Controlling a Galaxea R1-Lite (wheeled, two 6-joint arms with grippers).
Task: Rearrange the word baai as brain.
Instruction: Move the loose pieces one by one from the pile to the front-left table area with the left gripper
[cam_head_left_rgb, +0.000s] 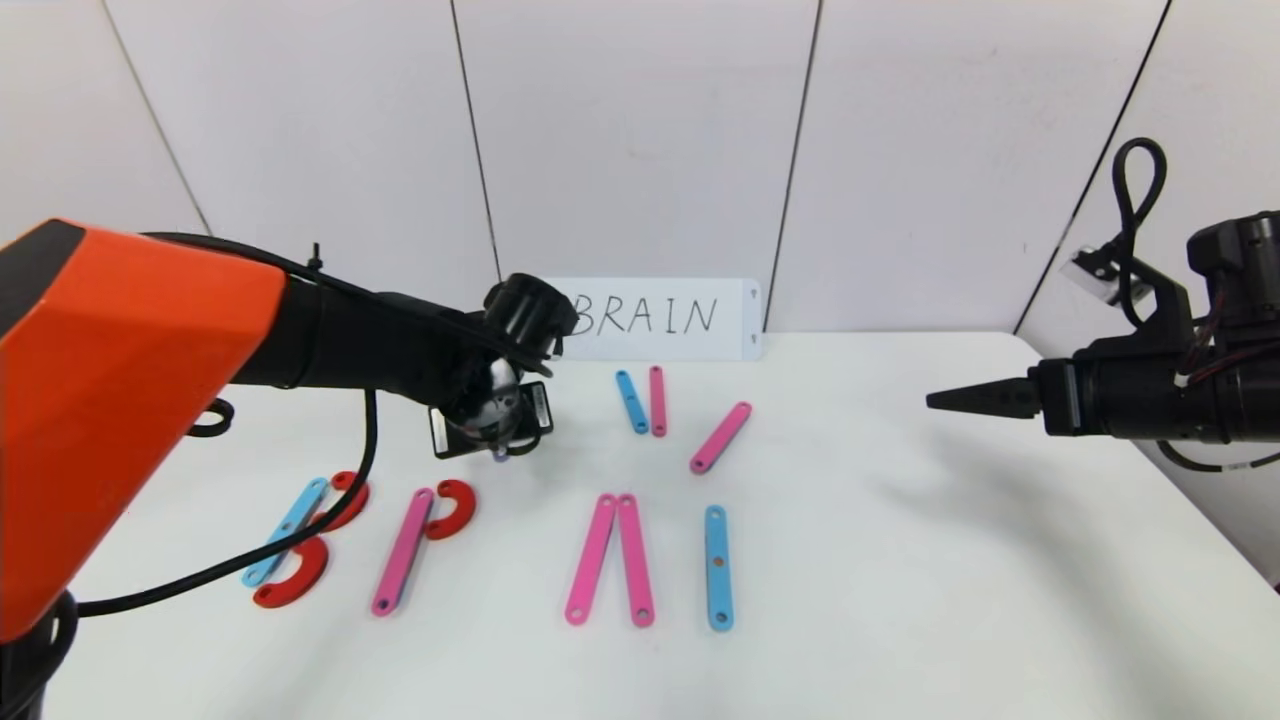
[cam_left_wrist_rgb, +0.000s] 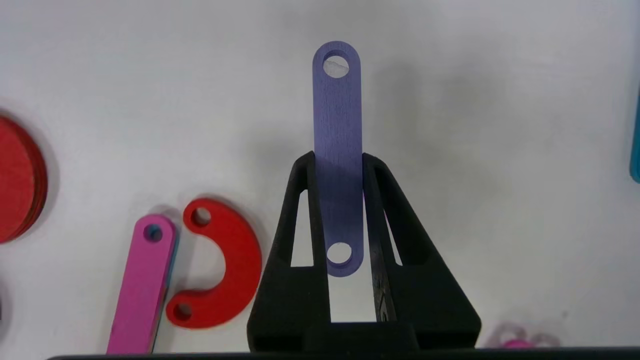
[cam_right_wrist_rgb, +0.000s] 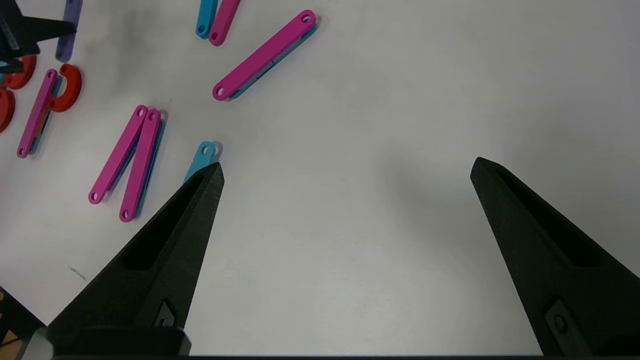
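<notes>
Left gripper (cam_left_wrist_rgb: 339, 165): black two-finger tool over the near-left middle of the white table (cam_head_left_rgb: 900, 560), clamped on the flat purple plastic strip with a hole at each end (cam_left_wrist_rgb: 337, 125); strip's far end juts past the fingertips.
Right gripper (cam_right_wrist_rgb: 345, 170): black pointed fingers spread wide, nothing between them, hanging above the table's right side.
Letter B: blue straight strip (cam_head_left_rgb: 287, 529) with two red C-shaped curves (cam_head_left_rgb: 292, 577), near left.
Next letter: long pink strip (cam_head_left_rgb: 402, 551) with one red curve (cam_head_left_rgb: 452, 508) touching its upper end, just right of the B.
Letter A: two pink strips (cam_head_left_rgb: 612, 560) meeting at the top, centre front.
Letter I: upright blue strip (cam_head_left_rgb: 718, 567), right of the A.
Spare strips: a short blue and pink pair (cam_head_left_rgb: 642, 401) and a tilted pink strip (cam_head_left_rgb: 720, 437), farther back.
Card: white, handwritten BRAIN (cam_head_left_rgb: 655, 318), against the wall.
</notes>
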